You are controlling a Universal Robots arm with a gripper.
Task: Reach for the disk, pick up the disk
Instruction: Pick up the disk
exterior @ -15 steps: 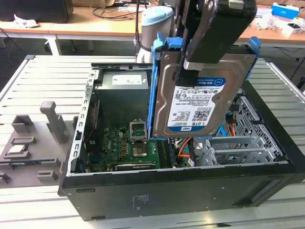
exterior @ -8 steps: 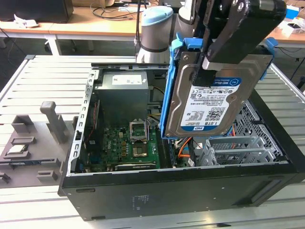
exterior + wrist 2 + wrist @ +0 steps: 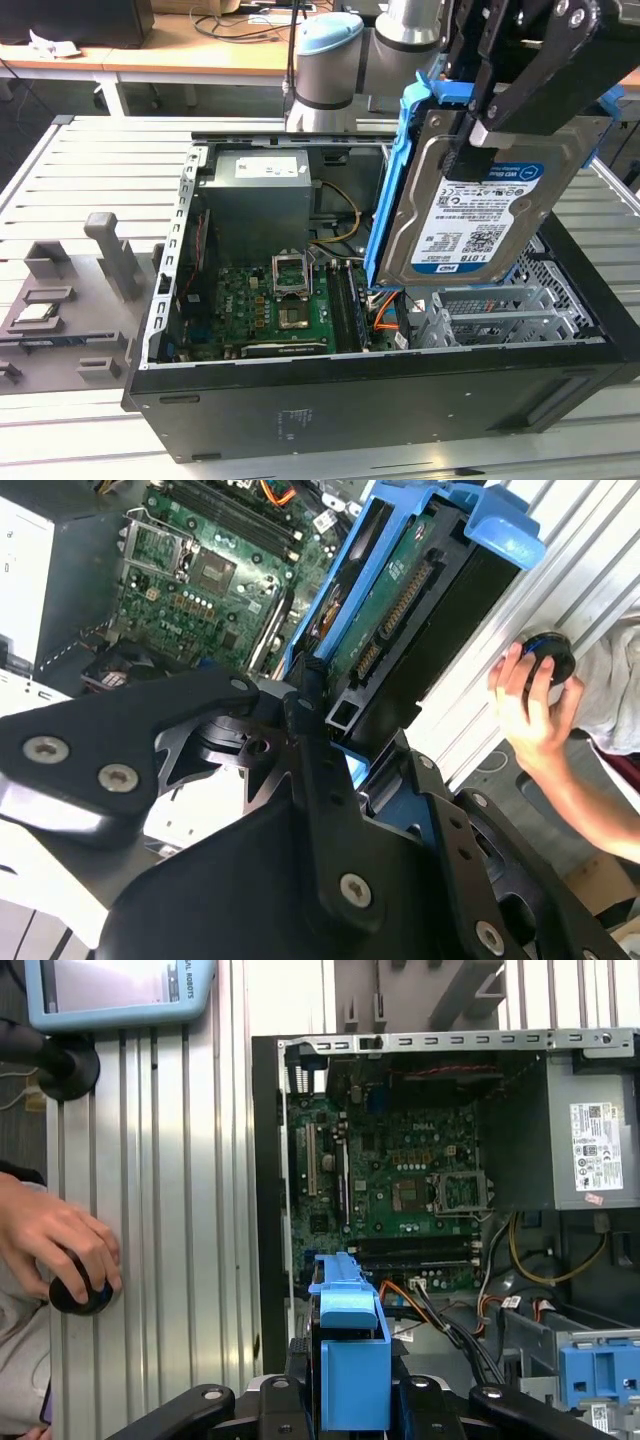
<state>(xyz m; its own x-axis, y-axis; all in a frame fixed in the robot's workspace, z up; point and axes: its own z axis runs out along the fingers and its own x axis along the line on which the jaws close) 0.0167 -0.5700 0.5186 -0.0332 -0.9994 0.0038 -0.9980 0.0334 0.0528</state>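
Note:
The disk (image 3: 480,215) is a silver-grey hard drive with a white and blue label, framed by a bright blue bracket (image 3: 398,170). It hangs tilted in the air above the open computer case (image 3: 380,405), over the drive bays on the exterior view's right. My gripper (image 3: 472,140) is shut on its upper edge, black fingers on both faces. In the second wrist view the disk (image 3: 395,610) shows edge-on with its connector pins, clamped in my gripper (image 3: 345,742). In the first wrist view the blue bracket (image 3: 350,1360) sits between my gripper's (image 3: 350,1405) fingers.
Inside the case lie the green motherboard (image 3: 270,310), the grey power supply (image 3: 255,200) and metal drive bays (image 3: 500,310). A grey parts fixture (image 3: 70,310) lies on the slatted table at the exterior view's left. A person's hand (image 3: 530,715) rests on a black knob beside the case.

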